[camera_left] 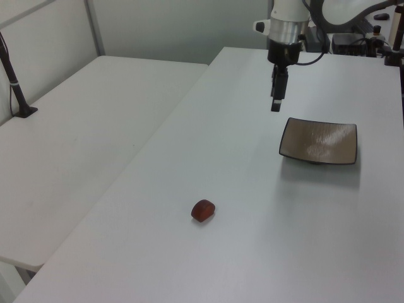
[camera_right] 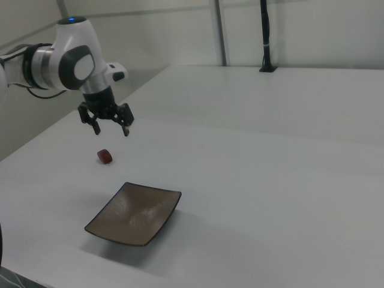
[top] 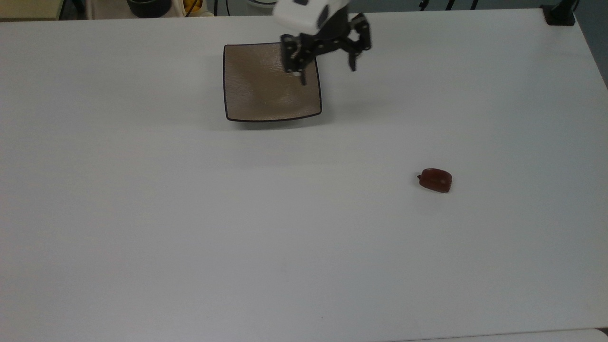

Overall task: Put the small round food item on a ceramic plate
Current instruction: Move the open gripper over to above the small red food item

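The small round food item [top: 435, 180] is a dark red-brown lump lying alone on the white table [top: 142, 213], also seen at food item [camera_left: 203, 210] and food item [camera_right: 105, 156]. The square tan-brown ceramic plate [top: 266, 90] sits far from it, toward the top view's upper middle, with nothing on it; plate [camera_left: 319, 140], plate [camera_right: 135, 214]. My gripper [top: 327, 71] hangs open and holding nothing above the plate's right edge in the top view, well above the table, gripper [camera_right: 111, 129]. In the left view the gripper [camera_left: 276, 101] hovers left of the plate.
A second white table [camera_left: 76, 145] adjoins on the left view's left, with a dark post [camera_left: 14, 82] clamped to it. A black clamp [top: 560, 14] sits at the top view's upper right corner. Clutter stands beyond the table's far edge.
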`<state>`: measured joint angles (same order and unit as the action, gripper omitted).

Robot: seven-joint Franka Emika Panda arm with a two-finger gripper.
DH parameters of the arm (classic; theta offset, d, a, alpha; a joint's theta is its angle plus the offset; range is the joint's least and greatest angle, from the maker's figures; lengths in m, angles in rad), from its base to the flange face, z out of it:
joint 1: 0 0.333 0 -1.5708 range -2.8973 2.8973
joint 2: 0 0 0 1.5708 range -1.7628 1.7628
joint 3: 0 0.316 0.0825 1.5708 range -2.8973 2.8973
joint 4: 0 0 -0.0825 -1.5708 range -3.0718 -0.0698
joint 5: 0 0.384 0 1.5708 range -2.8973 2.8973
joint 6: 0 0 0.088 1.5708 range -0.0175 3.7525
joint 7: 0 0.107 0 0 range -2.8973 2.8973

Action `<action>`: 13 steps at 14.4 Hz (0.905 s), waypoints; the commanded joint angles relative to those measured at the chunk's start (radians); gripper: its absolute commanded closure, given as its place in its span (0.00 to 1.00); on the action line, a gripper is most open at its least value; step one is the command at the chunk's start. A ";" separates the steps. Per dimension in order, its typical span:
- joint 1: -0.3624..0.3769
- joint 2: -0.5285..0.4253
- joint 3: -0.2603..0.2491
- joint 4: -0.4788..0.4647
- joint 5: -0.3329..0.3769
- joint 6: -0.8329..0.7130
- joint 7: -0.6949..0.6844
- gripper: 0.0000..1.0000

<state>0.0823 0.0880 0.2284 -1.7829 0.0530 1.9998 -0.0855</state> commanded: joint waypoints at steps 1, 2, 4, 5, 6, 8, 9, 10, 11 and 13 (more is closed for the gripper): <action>0.005 0.068 0.061 0.110 0.008 0.033 -0.028 0.00; 0.039 0.109 0.062 0.169 0.005 0.033 -0.037 0.00; 0.071 0.189 0.062 0.261 -0.002 0.033 -0.089 0.00; 0.091 0.214 0.062 0.276 -0.015 0.033 -0.120 0.00; 0.114 0.249 0.062 0.299 -0.042 0.071 -0.157 0.00; 0.137 0.295 0.062 0.303 -0.059 0.149 -0.168 0.00; 0.152 0.317 0.062 0.304 -0.068 0.166 -0.169 0.00; 0.175 0.355 0.066 0.316 -0.111 0.203 -0.169 0.00; 0.192 0.399 0.069 0.345 -0.152 0.235 -0.168 0.00; 0.227 0.482 0.069 0.378 -0.223 0.263 -0.172 0.00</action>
<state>0.2728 0.4693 0.2983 -1.4802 -0.1006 2.2324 -0.2323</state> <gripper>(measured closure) 0.000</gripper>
